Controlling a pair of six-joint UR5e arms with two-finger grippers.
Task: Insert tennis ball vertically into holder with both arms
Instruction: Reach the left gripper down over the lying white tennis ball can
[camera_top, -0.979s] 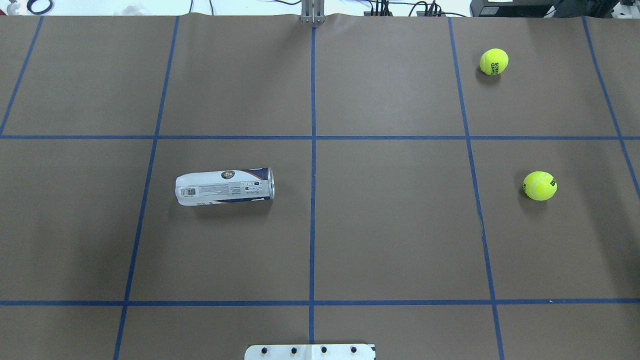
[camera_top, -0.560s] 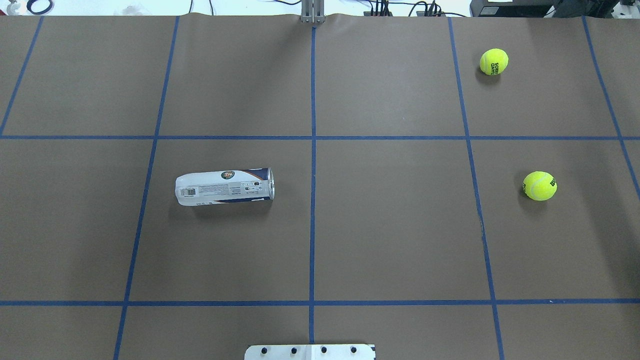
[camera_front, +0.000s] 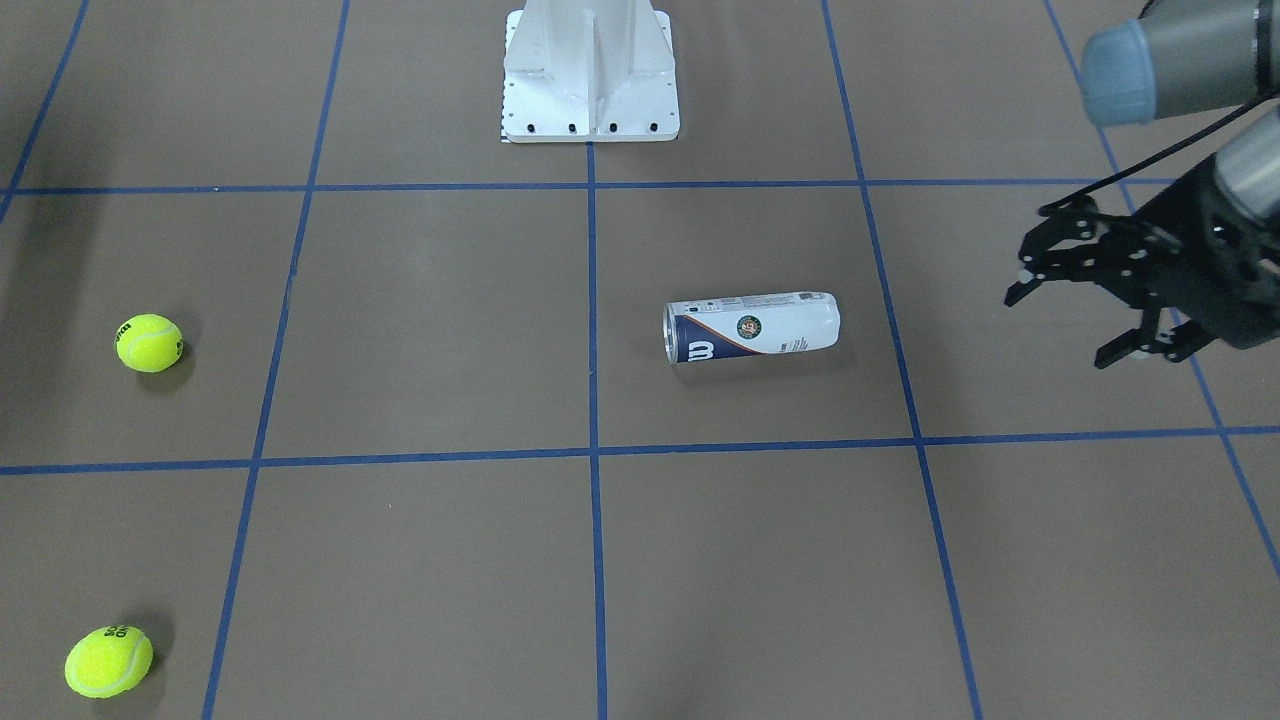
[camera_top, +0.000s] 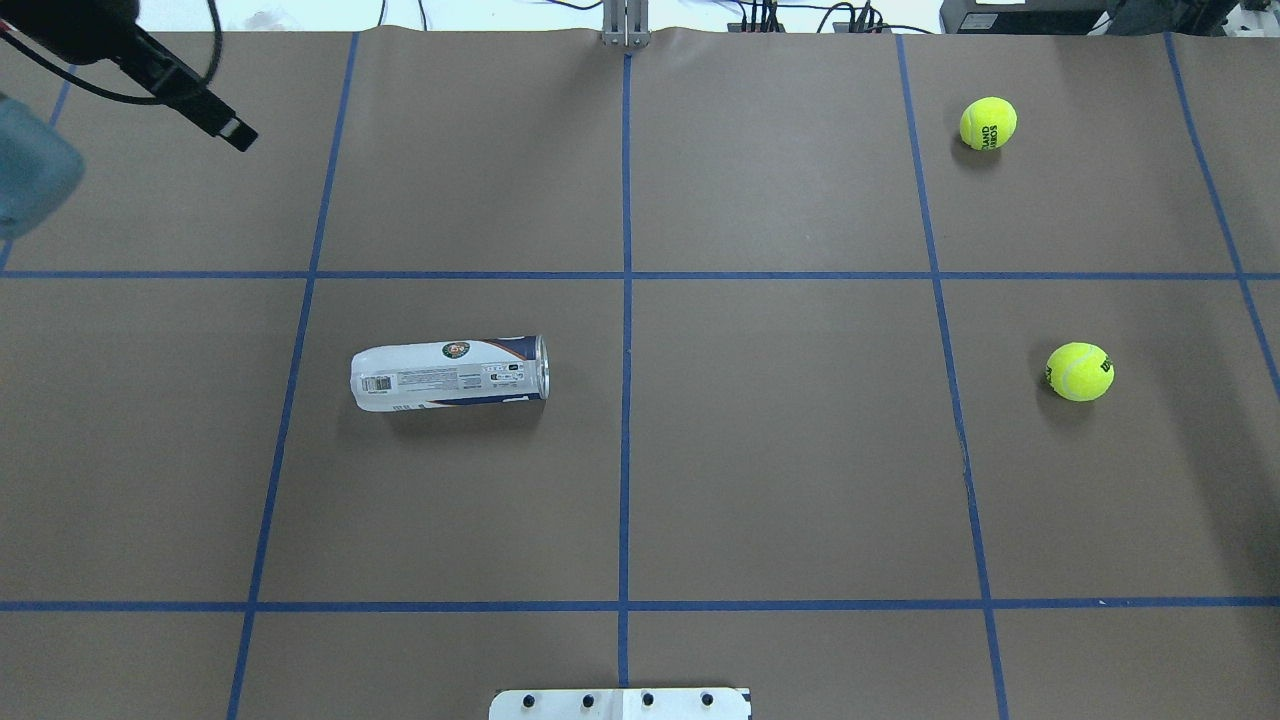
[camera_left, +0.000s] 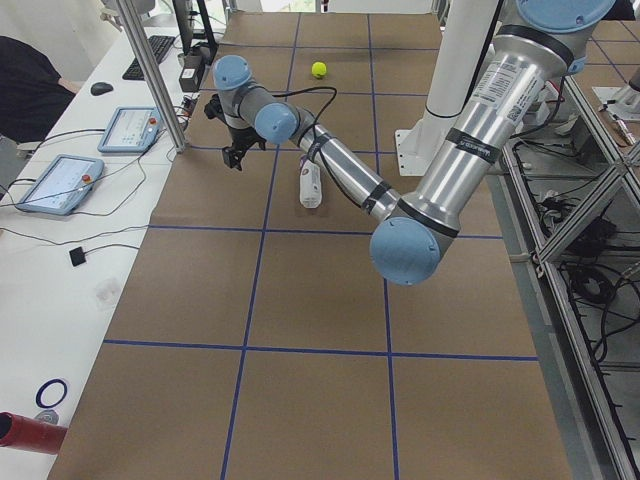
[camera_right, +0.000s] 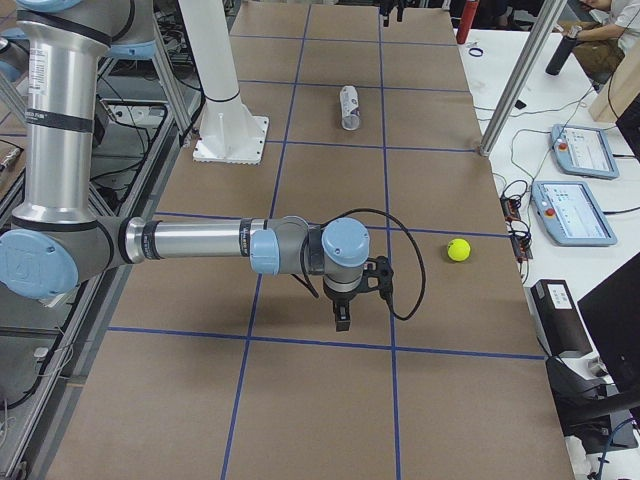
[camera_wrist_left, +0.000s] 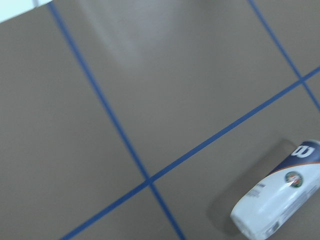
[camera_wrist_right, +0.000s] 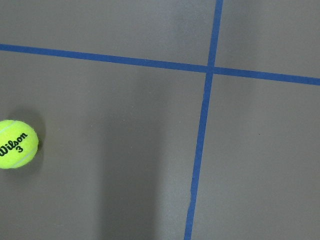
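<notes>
Holder (camera_front: 752, 327): probably light, slippery, crushable; grasp mid-body
Left end effector (camera_front: 1060, 328): released, empty
Right end effector (camera_right: 341, 316): open, empty

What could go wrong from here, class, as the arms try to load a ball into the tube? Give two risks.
The holder lies on its side, so it may roll when the open left gripper closes on it. The tennis ball nearer the robot sits loose on the flat table; a glancing touch from the right gripper could send it rolling away.
</notes>
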